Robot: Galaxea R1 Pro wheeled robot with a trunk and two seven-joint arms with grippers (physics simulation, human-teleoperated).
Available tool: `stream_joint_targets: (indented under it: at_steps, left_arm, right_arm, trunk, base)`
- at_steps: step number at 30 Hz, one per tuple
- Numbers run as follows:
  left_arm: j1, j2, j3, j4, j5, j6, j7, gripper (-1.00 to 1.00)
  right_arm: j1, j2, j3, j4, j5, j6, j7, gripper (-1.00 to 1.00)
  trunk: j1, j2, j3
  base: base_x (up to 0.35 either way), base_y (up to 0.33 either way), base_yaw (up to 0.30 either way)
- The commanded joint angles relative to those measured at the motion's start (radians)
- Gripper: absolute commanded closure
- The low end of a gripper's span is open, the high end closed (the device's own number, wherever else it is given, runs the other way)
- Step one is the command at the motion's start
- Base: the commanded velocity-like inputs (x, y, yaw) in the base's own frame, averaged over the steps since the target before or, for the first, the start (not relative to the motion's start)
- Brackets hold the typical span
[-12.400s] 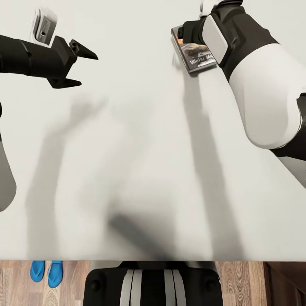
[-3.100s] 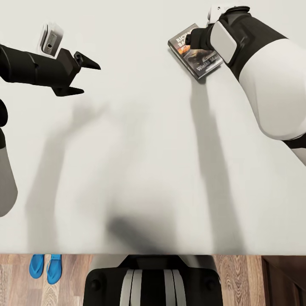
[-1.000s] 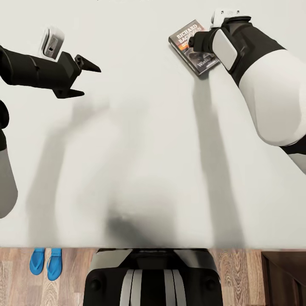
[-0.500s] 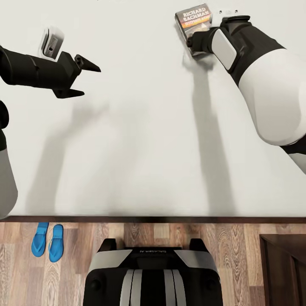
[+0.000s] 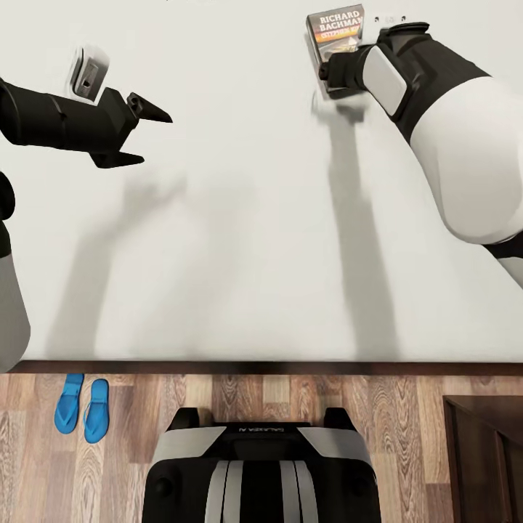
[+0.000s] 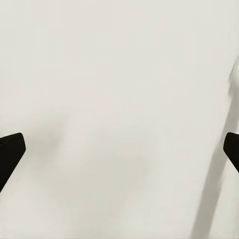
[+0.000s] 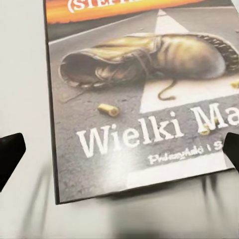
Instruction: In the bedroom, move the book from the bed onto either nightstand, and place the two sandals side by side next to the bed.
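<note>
So, your right gripper (image 5: 330, 73) is the one on the job: it sits at the near end of the book (image 5: 335, 29), far across the bed (image 5: 240, 254), while your left gripper (image 5: 142, 127) hangs well apart over bare mattress, jaws spread wide with nothing between them. From the head view, the book's title end points away from the robot past the right gripper, and its long axis runs roughly away from you, tilted a little. It looks raised or tipped off the mattress, judging by the shadow under it, but I can't be sure. In the right wrist view the cover of the book (image 7: 144, 99) sits straight ahead between the two dark fingertips (image 7: 10, 154), which stand wide at the frame edges, so the fingers straddle the book's short near edge. Whether they actually pinch it you cannot tell from these pictures; no clear contact shows. Likely step: secure the book, then carry it right toward the nightstand (image 5: 483, 457), whose dark corner shows on the floor (image 5: 290, 396) at the robot's right. The two sandals (image 5: 82, 407) lie side by side on the planks just off the bed's edge, on the robot's left. Left arm is nearer them.
</note>
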Motion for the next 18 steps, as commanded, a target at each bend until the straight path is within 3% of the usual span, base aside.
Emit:
stream_joint_targets:
  at_steps: [1, 12, 18]
  left_arm:
    - [-0.001, 0.001, -0.001, 0.000, 0.006, 0.008, 0.008, -1.00]
    - [-0.001, 0.000, 0.000, 0.000, 0.005, 0.008, 0.007, -1.00]
    - [-0.001, -0.001, -0.001, 0.000, 0.005, 0.008, 0.007, -1.00]
  right_arm:
    - [-0.017, 0.000, -0.010, -0.001, 0.003, 0.008, -0.003, -1.00]
    - [-0.068, -0.013, -0.011, -0.003, 0.003, 0.013, 0.000, -1.00]
    - [-0.076, -0.015, -0.011, -0.004, 0.004, 0.013, 0.000, -1.00]
  trunk:
    - [0.000, 0.000, -0.001]
    - [0.000, 0.000, -0.001]
    - [0.000, 0.000, -0.001]
  base:
    - [-0.006, 0.000, 0.000]
    - [0.003, 0.000, 0.000]
    - [0.179, 0.000, 0.000]
